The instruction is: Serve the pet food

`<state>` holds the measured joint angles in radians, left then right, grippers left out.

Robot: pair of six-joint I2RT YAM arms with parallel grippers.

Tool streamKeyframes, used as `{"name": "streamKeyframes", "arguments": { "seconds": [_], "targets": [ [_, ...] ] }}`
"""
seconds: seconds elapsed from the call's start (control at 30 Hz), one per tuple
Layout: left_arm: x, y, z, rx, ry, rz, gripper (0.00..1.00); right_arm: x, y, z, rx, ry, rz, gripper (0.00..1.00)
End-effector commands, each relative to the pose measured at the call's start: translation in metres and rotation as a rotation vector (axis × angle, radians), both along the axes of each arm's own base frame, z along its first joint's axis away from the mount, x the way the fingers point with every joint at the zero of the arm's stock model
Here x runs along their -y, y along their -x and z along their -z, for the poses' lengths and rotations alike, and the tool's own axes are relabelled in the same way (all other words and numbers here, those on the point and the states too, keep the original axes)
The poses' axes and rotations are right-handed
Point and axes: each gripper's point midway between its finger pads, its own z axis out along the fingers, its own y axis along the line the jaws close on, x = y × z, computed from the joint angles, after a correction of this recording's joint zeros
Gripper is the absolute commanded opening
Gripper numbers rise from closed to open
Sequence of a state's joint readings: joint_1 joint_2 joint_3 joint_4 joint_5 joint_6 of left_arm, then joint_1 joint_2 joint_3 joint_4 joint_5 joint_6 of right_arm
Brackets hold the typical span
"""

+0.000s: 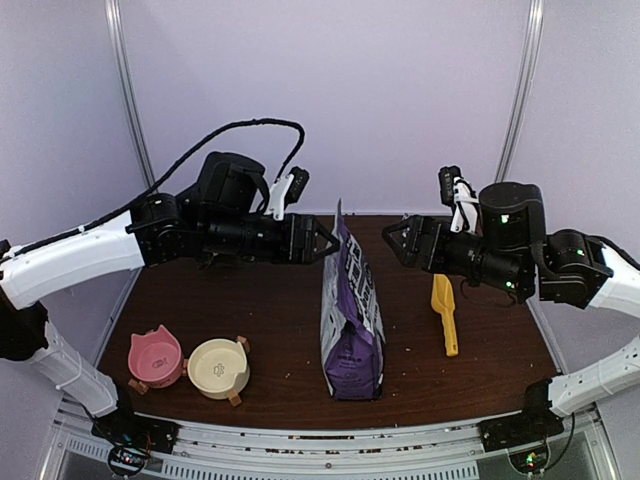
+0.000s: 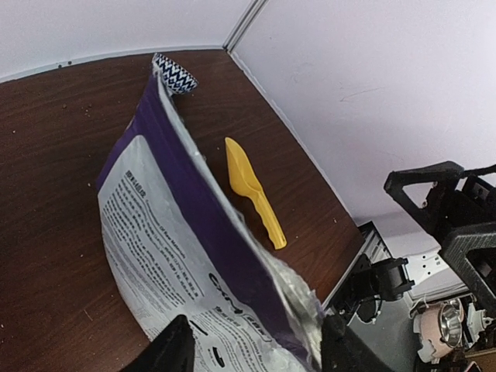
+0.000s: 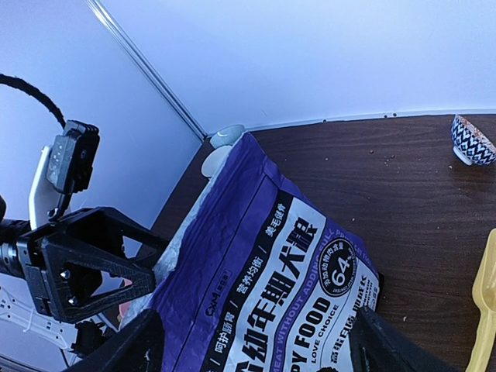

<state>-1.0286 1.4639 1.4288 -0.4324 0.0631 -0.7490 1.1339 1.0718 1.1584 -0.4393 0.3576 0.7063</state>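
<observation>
**Mia:** What is the left pincer (image 1: 329, 243) doing?

**Ben:** It is at the top edge of the bag (image 1: 350, 320). In its own camera, one finger (image 2: 174, 349) is on the printed side and the other is on the far side. The bag's top is between them. I cannot tell if it is squeezing or only sitting around the edge.

**Mia:** Why up there?

**Ben:** I think it wants to hold the top so the bag does not tip and the mouth can be opened.

**Mia:** And the right pincer (image 1: 392, 242)?

**Ben:** Its fingers are spread wide and it holds nothing. It hangs near the bag's other side, not touching. It looks ready to take the other lip.

**Mia:** Where is the pet food?

**Ben:** I see only a few small bits on the worktop. The rest is most likely inside the bag, which stands upright in the middle of the worktop (image 1: 270, 310).

**Mia:** What is the yellow scoop (image 1: 444, 315) for?

**Ben:** It lies flat to the right of the bag, handy for digging food out.

**Mia:** And the bowls?

**Ben:** A pink bowl (image 1: 155, 357) and a cream bowl (image 1: 219, 367) sit side by side at the front left. Both look bare inside, waiting to be filled.
</observation>
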Motion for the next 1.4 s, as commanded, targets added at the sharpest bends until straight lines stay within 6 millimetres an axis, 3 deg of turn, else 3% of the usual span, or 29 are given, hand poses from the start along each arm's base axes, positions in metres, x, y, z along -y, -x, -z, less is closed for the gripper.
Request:
{"name": "streamKeyframes", "arguments": {
  "seconds": [0.0,0.17,0.43,0.67,0.77,0.9,1.07,1.37],
  "targets": [
    [0.008,-0.002,-0.011,0.005,0.019,0.003,0.53,0.005,-0.004,0.007,-0.003,0.033,0.03,0.84],
    [0.01,-0.002,-0.009,-0.004,0.016,0.011,0.39,0.005,-0.005,0.007,-0.003,0.038,0.035,0.84],
    [0.013,0.001,0.001,-0.037,0.003,0.026,0.32,-0.005,-0.005,0.009,-0.019,0.055,0.012,0.84],
    [0.018,0.005,0.005,-0.058,0.021,0.049,0.1,-0.028,-0.009,0.005,-0.046,0.06,-0.029,0.81],
    [0.019,0.006,0.006,-0.062,0.025,0.06,0.0,-0.04,-0.01,0.006,-0.064,0.078,-0.05,0.73],
    [0.019,0.007,0.005,-0.062,0.026,0.063,0.0,-0.056,-0.013,0.004,-0.081,0.097,-0.078,0.58],
    [0.018,0.008,0.005,-0.061,0.026,0.067,0.0,-0.072,-0.017,0.005,-0.104,0.123,-0.096,0.49],
    [0.017,0.009,0.002,-0.046,0.027,0.074,0.0,-0.081,-0.031,0.014,-0.136,0.229,-0.042,0.31]
  ]
}}
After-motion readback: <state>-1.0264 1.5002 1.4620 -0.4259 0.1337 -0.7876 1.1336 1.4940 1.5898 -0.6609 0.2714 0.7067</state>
